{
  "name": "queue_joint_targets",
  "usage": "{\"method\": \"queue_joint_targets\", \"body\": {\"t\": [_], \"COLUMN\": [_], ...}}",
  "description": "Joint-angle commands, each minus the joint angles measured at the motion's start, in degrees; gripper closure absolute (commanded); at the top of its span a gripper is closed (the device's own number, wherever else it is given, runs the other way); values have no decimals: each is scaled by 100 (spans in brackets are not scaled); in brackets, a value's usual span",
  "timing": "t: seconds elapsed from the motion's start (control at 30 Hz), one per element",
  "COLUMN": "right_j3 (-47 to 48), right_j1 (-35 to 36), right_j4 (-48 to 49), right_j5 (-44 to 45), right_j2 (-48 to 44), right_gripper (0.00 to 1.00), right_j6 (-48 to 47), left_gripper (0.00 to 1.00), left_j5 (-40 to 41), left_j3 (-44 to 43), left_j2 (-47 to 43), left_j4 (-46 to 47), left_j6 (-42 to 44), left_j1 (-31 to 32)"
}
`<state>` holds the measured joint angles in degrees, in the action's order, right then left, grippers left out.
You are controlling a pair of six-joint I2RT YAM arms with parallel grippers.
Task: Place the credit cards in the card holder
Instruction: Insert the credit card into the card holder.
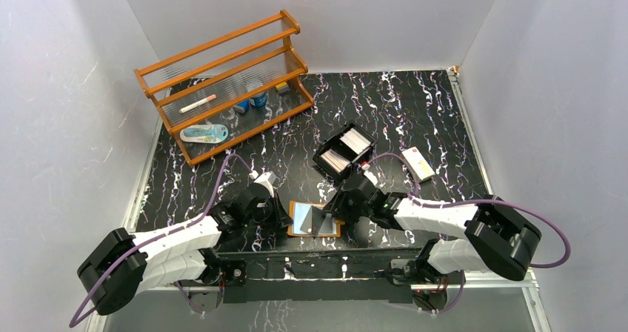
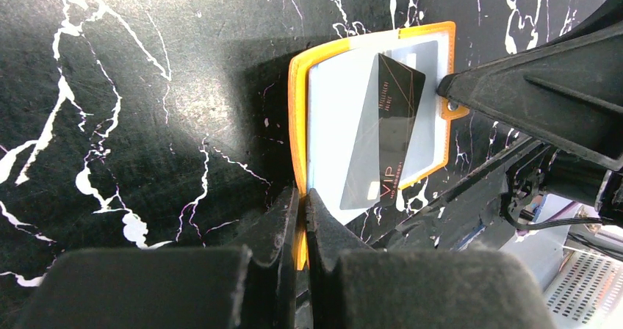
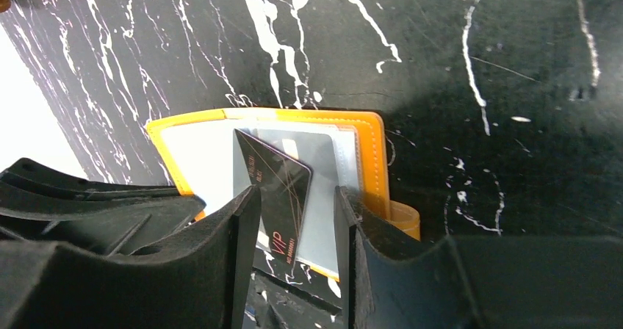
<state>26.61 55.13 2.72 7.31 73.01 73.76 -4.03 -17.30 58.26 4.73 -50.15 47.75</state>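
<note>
The orange-tan card holder (image 1: 302, 218) lies open near the front edge, its clear sleeves (image 2: 330, 123) facing up. My left gripper (image 2: 302, 211) is shut on the holder's orange edge. A black credit card (image 3: 275, 189) marked VIP stands tilted, its far end in a sleeve (image 3: 323, 153). It is also in the left wrist view (image 2: 389, 138). My right gripper (image 3: 297, 211) is open, its fingers on either side of that card's near end with a gap on the right. More pale credit cards (image 1: 355, 141) stand edge-on in a black tray.
The black two-compartment tray (image 1: 324, 156) sits just behind the holder. A cream oblong box (image 1: 418, 163) lies to its right. An orange wooden rack (image 1: 229, 80) with small items stands at the back left. The table's front edge is close under both arms.
</note>
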Motion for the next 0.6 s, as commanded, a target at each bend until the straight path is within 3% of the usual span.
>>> {"method": "queue_joint_targets", "body": {"t": [0.0, 0.57], "right_j3": [397, 468], "right_j1": [-10, -5], "right_j4": [-135, 780], "right_j5": [162, -154], "right_j2": [174, 690], "right_gripper": [51, 56], "right_j6": [2, -806], "left_gripper": [100, 100], "left_j5": [-55, -177], "left_j3": [-9, -2], "left_j2": [61, 73], "left_j4": [45, 216], "left_j6": [70, 137], "left_j1": [15, 16]}}
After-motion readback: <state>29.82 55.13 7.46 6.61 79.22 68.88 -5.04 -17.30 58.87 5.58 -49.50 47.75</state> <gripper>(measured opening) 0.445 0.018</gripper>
